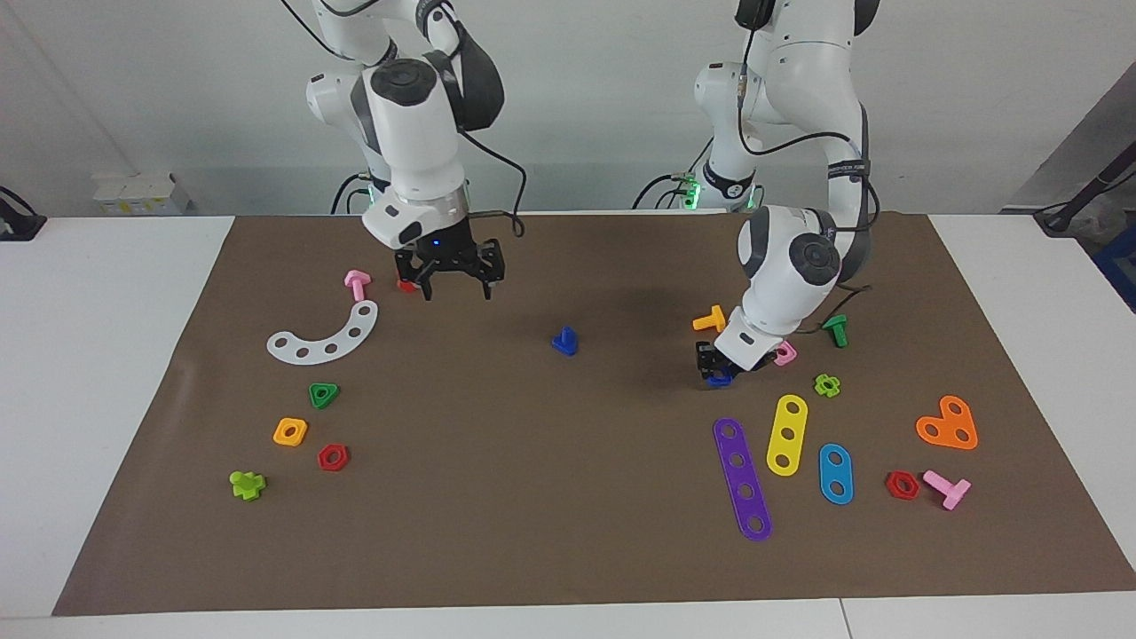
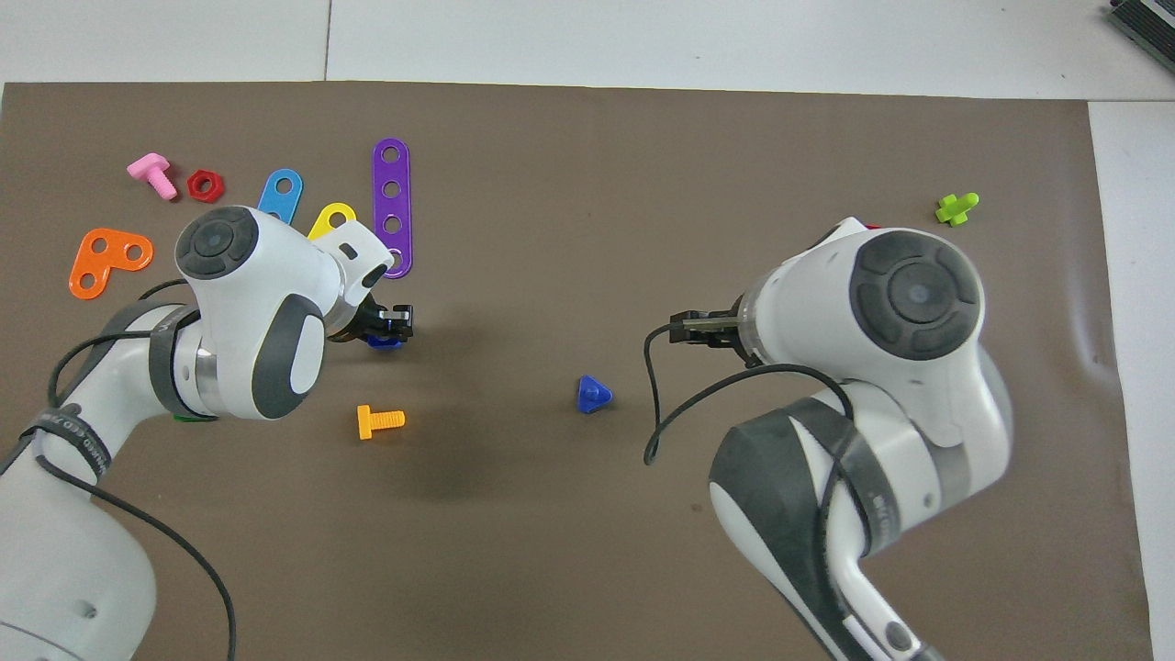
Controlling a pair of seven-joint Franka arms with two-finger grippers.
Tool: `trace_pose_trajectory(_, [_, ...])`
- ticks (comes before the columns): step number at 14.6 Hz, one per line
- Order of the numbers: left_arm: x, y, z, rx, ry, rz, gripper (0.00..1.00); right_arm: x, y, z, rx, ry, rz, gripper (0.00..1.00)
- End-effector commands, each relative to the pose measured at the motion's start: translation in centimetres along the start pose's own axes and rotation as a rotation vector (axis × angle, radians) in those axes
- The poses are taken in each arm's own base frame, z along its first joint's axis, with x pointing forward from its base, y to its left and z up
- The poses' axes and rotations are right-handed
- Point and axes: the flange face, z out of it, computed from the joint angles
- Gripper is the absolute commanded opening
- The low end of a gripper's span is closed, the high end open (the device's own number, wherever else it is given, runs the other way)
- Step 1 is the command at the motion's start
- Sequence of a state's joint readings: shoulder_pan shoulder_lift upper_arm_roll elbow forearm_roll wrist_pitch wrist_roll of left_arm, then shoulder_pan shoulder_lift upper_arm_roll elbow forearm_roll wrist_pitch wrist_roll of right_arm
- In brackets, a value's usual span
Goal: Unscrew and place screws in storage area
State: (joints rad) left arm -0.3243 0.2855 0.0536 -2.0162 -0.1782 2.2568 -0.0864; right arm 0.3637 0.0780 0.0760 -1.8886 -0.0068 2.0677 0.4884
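My left gripper (image 1: 717, 374) is down at the mat, shut on a small dark-blue piece (image 1: 721, 380) that its fingers mostly hide. It also shows in the overhead view (image 2: 384, 342) under the left gripper (image 2: 390, 323). The blue piece sits among an orange bolt (image 1: 710, 319), a pink piece (image 1: 784, 355) and the purple strip (image 1: 742, 479). My right gripper (image 1: 454, 282) is open and empty, up over the mat toward the right arm's end. In the overhead view the right gripper (image 2: 688, 328) sticks out to the left of the arm.
A blue pointed piece (image 1: 564, 341) lies mid-mat between the arms. Near the left gripper lie a green bolt (image 1: 836, 330), a lime piece (image 1: 827, 384), and yellow (image 1: 787, 435) and light-blue (image 1: 835, 473) plates. By the right gripper are a red piece (image 1: 406, 285), a pink bolt (image 1: 357, 284) and a white arc (image 1: 325, 337).
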Motion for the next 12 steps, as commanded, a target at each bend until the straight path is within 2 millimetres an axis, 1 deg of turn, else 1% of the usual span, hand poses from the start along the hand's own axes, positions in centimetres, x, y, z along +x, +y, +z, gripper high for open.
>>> trace_pose_trajectory(1, [-0.7, -0.9, -1.5, 0.023, 0.032, 0.033, 1.0, 0.1, -3.0, 3.4, 0.026, 0.015, 0.02, 0.97])
trace_pose_trajectory(2, [-0.3, -0.9, -2.0, 0.037, 0.041, 0.046, 1.0, -0.4, -4.6, 4.6, 0.034, 0.017, 0.007, 0.97])
trace_pose_trajectory(4, [0.2, -0.6, -3.8, 0.041, 0.032, 0.054, 1.0, -1.3, -7.1, 7.0, 0.032, 0.024, -0.005, 0.97])
trace_pose_trajectory(5, [0.4, -1.4, -6.1, 0.04, 0.011, 0.039, 1.0, -1.6, -8.1, 8.4, 0.019, 0.034, -0.008, 0.97])
trace_pose_trajectory(7, [0.0, -3.7, -11.5, 0.034, -0.042, 0.009, 1.0, -2.3, -9.8, 10.0, 0.016, 0.053, -0.001, 0.96])
trace_pose_trajectory(8, [-0.9, -5.4, -14.2, 0.026, -0.054, 0.009, 1.0, -2.6, -10.2, 10.9, 0.011, 0.044, -0.008, 0.96])
trace_pose_trajectory(9, [-2.1, -6.9, -16.2, 0.018, -0.065, 0.021, 1.0, -3.3, -11.3, 12.0, -0.001, 0.039, -0.034, 0.95])
trace_pose_trajectory(10, [-3.3, -8.6, -17.7, 0.01, -0.091, 0.023, 1.0, -3.7, -11.8, 13.3, -0.012, 0.047, -0.057, 0.93])
trace_pose_trajectory(12, [-5.9, -11.2, -20.4, 0.008, -0.113, 0.004, 1.0, -4.2, -12.0, 14.2, -0.018, 0.047, -0.051, 0.92])
